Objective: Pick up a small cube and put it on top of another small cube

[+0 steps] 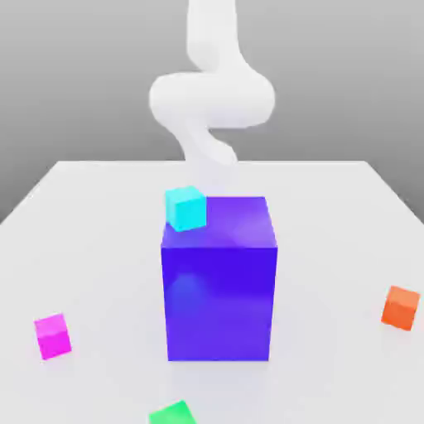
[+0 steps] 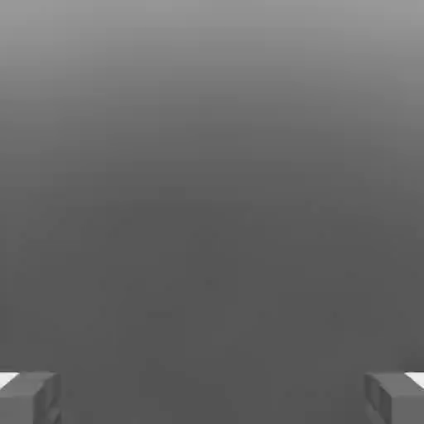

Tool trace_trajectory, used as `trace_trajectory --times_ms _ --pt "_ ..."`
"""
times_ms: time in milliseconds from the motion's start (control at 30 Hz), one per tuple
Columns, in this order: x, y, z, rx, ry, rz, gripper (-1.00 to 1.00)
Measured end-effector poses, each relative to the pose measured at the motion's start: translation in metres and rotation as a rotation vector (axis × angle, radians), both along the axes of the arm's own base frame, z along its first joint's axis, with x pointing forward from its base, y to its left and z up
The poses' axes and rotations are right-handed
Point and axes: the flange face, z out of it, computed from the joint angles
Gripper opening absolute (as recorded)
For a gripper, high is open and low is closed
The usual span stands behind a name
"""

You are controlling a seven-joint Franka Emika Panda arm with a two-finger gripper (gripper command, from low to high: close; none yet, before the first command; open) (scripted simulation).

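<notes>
The small cube (image 1: 52, 335), bright magenta, lies on the white table near the front of the exterior view's left. The white arm (image 1: 211, 99) rises behind the big blue-violet block (image 1: 219, 290), well away from the magenta cube. In the hand view my gripper (image 2: 212, 399) is open: the two grey fingertips (image 2: 29, 397) stand far apart with nothing between them, facing plain grey.
The big blue-violet block stands mid-table. A cyan cube (image 1: 185, 207) shows at its top back-left corner. An orange cube (image 1: 402, 306) lies at the exterior view's right, a green cube (image 1: 172, 413) at the front edge. The table (image 1: 91, 240) is white.
</notes>
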Motion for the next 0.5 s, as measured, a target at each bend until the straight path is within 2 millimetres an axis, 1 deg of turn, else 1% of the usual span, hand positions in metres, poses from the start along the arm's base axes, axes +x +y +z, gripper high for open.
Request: trace_trajectory --times_ms 100,167,233,300,367,433,500 --pt "0.034 -0.034 -0.057 0.017 0.091 -0.131 0.0" --pt "0.05 -0.058 -0.096 0.032 0.149 -0.213 0.0" --pt "0.06 -0.084 -0.136 0.052 0.204 -0.294 0.0" --pt "0.065 -0.11 -0.176 0.076 0.259 -0.373 0.0" --pt "0.066 -0.136 -0.217 0.105 0.312 -0.45 0.0" --pt "0.061 -0.16 -0.258 0.139 0.364 -0.526 0.0" --pt "0.052 -0.183 -0.299 0.177 0.414 -0.601 0.0"
